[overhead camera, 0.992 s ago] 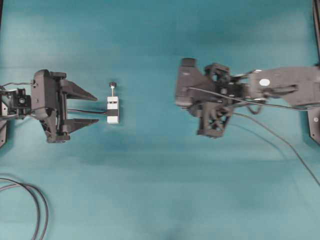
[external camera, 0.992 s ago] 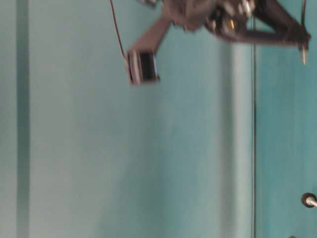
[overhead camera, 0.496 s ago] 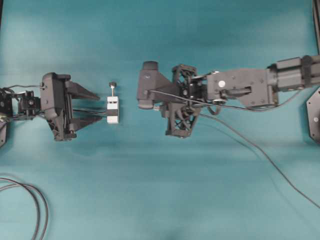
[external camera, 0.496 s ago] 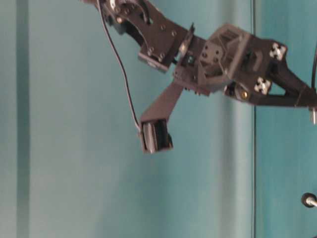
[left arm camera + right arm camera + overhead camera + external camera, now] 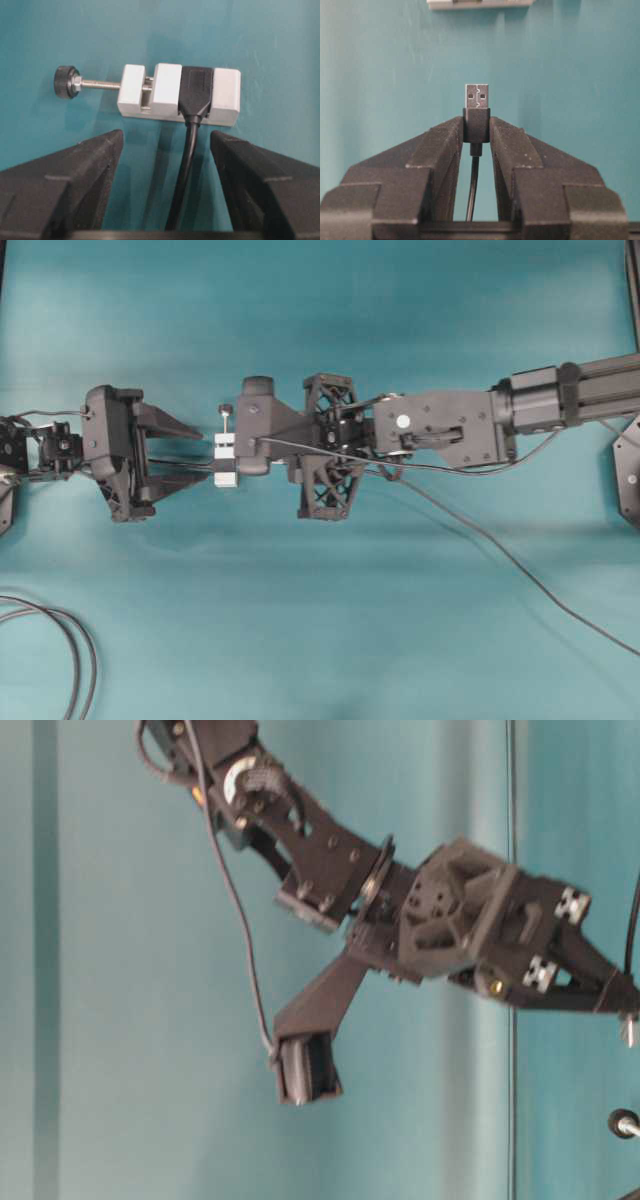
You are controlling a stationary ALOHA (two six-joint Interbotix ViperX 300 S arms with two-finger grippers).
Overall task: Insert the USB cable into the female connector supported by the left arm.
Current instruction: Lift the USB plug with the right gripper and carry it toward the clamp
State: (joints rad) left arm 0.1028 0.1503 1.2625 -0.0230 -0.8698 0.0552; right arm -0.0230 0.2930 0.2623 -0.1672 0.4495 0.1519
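The female connector (image 5: 226, 458) is a white block lying on the teal table, with its black knob (image 5: 64, 83) to one side and a dark cable (image 5: 186, 165) running back from its black socket. My left gripper (image 5: 166, 137) is open just behind the block, one finger on each side of that cable, touching neither. My right gripper (image 5: 476, 122) is shut on the USB cable's black plug (image 5: 476, 107), whose silver tip points at the connector (image 5: 480, 4) a short way ahead. In the table-level view the plug (image 5: 629, 1032) hangs above the knob (image 5: 622, 1123).
The right arm (image 5: 440, 430) stretches across the middle from the right edge, and its wrist camera (image 5: 255, 425) covers the gripper from above. The thin USB cable (image 5: 500, 550) trails to the right front. Looped dark cables (image 5: 75, 650) lie at the front left.
The right arm has swung left across the table with the plug, from well right of centre to just beside the white block. The left gripper has edged towards the block.
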